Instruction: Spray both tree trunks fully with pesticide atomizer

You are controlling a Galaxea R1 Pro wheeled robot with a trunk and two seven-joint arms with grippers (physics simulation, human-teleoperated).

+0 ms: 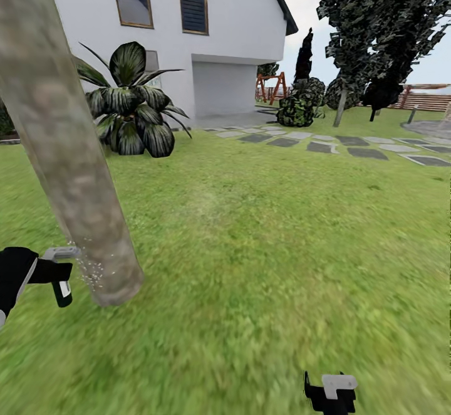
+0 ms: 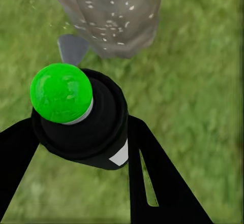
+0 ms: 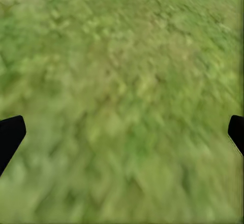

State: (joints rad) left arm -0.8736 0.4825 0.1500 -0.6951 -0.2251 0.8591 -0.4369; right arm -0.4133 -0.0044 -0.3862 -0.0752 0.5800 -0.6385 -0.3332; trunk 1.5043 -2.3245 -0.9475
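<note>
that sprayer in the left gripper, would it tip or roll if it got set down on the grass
Probably tippy: the sprayer looks tall and narrow, with a nozzle head jutting to one side toward the tree trunk. Its dark round body would likely roll once on its side. It looks rigid; the left gripper clamps it without visible squashing.

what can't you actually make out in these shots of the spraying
- Tree trunk: its crown is cut off by the head view's top edge, and its far side faces away, so full coverage can't be judged.
- Pesticide atomizer: in the left wrist view its own green cap and dark body cover most of the nozzle.
- Second tree: which distant one it is isn't clear.
- Right gripper: only the fingertips enter the frame over blurred grass.
</note>
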